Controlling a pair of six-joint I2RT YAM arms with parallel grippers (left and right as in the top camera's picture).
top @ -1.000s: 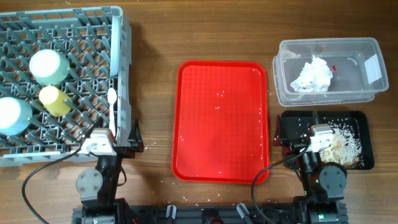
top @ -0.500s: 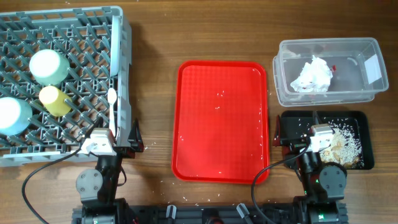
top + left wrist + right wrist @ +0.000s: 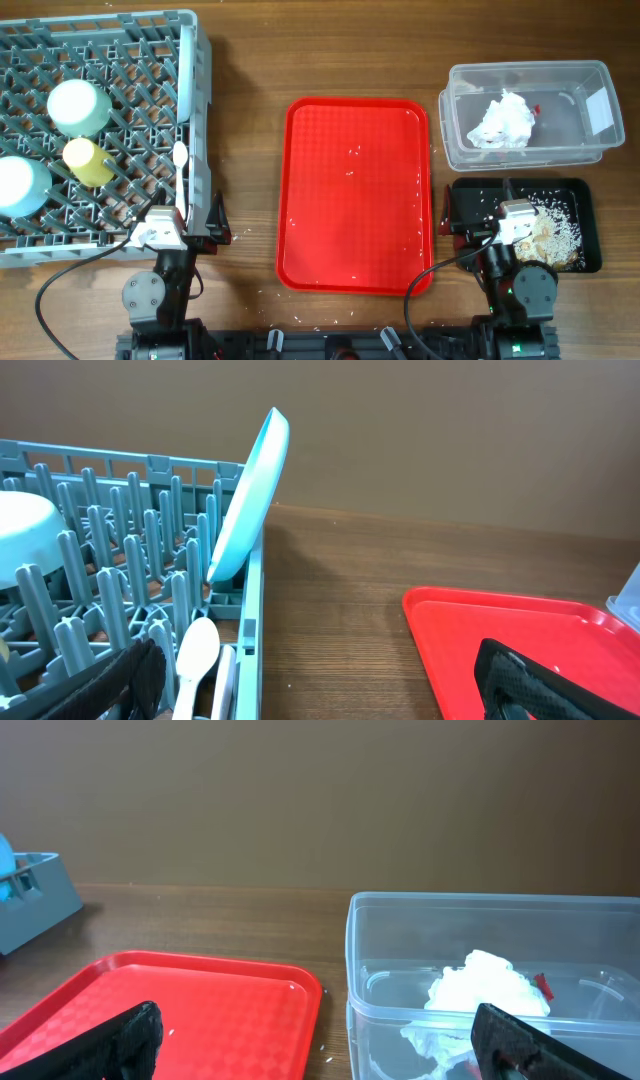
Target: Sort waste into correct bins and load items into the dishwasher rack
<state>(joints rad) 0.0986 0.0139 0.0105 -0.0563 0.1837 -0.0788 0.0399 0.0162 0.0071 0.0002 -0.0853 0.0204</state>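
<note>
The grey dishwasher rack (image 3: 200, 120) at the back left holds two pale bowls (image 3: 78, 106), a yellow cup (image 3: 88, 162) and a white spoon (image 3: 180, 155). The left wrist view shows a plate (image 3: 250, 500) standing on edge in the rack, with the spoon (image 3: 195, 655) close below. The clear tub (image 3: 525, 68) contains crumpled tissue (image 3: 503, 122) and a red wrapper (image 3: 537, 108). Rice scraps (image 3: 555, 235) lie in the black tray (image 3: 470, 195). My left gripper (image 3: 185, 215) is open and empty beside the rack's near right corner. My right gripper (image 3: 512, 205) is open and empty over the black tray.
A red serving tray (image 3: 355, 195) lies in the middle of the wooden table with a few rice grains on it. Its edge shows in the left wrist view (image 3: 520, 620) and in the right wrist view (image 3: 180, 1000), beside the tub (image 3: 480, 920).
</note>
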